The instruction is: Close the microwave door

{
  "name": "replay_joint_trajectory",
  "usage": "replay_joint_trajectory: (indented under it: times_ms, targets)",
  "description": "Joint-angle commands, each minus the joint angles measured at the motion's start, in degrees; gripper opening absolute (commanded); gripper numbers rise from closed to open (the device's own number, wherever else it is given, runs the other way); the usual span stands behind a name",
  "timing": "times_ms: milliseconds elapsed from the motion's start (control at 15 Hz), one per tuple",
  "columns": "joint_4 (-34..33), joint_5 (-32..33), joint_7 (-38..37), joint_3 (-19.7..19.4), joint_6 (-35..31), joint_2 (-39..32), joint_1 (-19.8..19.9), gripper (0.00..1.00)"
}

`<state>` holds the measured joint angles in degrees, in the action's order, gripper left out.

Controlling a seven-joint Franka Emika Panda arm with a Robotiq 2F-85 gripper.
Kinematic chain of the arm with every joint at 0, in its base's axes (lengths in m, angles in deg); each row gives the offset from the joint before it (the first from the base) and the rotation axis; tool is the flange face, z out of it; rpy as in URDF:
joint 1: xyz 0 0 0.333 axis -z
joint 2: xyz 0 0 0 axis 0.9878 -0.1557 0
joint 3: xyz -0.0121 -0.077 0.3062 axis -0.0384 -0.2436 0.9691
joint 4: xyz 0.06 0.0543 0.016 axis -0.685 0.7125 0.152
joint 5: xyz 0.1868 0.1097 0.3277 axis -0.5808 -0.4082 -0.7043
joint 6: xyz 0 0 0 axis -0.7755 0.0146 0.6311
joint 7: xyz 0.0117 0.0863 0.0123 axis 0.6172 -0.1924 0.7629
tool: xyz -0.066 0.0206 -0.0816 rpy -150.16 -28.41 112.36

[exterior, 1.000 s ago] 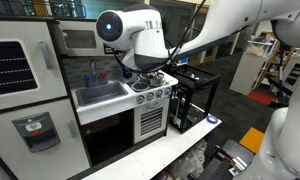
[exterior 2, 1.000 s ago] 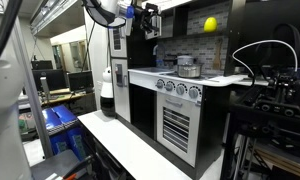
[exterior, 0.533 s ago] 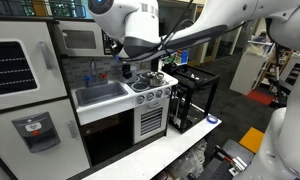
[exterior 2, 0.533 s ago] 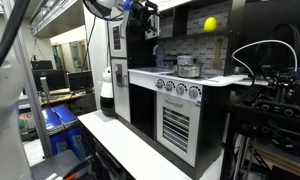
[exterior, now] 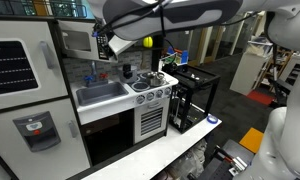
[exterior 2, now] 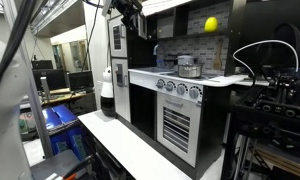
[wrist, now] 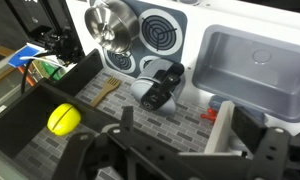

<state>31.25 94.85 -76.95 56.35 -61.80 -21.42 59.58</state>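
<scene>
In an exterior view, the microwave (exterior: 102,41) sits up at 10 o'clock. The microwave door (exterior: 78,43) looks nearly flat from here, so I can't tell how far ajar it is. The gripper (exterior: 118,45) hangs just off its 3 o'clock side, with a yellow ball (exterior: 147,42) past that.

In an exterior view, the gripper (exterior 2: 133,14) is at 11 o'clock by the upper cabinet, and the door's hard to pick out.

In the wrist view, the fingers (wrist: 125,118) are spread wide with nothing held. It's looking down on the sink (wrist: 215,55) at 2 o'clock, the door's pale edge at lower right.

Looks like the approach step to me. Next it needs a finger on the door's free edge and a push in toward the cabinet.
</scene>
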Motion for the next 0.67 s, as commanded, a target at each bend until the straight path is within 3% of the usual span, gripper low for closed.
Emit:
replay_joint_trajectory:
  times_ms: [0,267,600]
  targets:
    - [-6.0,-4.1,1.6,0.4,1.5,-4.6,-1.6,1.0]
    - [-5.7,-1.0,-0.6,0.0,1.4,-4.7,-3.6,1.0]
    - [-3.2,11.1,-6.2,-0.1,2.9,-4.5,-5.9,1.0]
